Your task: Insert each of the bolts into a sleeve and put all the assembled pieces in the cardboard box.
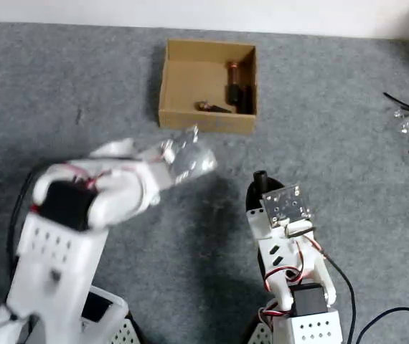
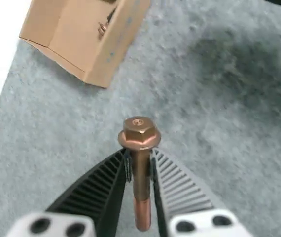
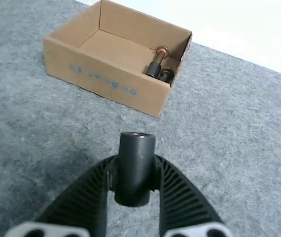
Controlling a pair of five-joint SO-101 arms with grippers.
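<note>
High view: assembled pieces (image 1: 232, 87) lying in cardboard box (image 1: 206, 122), beyond both jaws; left jaws closed on copper bolt (image 2: 140, 173), right jaws closed on dark sleeve (image 3: 135, 165), apart; insertion and boxing of this pair outstanding.

The cardboard box (image 1: 204, 120) stands at the far side of the table (image 1: 348, 93), about midway between both arms. In it, three assembled pieces lie in the right part: two (image 1: 232, 77) along the right wall, the other (image 1: 214, 107) along the near wall. The left jaws are just before the box's near wall, with a bolt (image 2: 139, 158) between them, its head beyond the tips. The right jaws are farther back, before the box's right corner, with a sleeve (image 3: 135, 165) between them. Some cables (image 1: 405, 107) lie at the table's far right edge.
</note>
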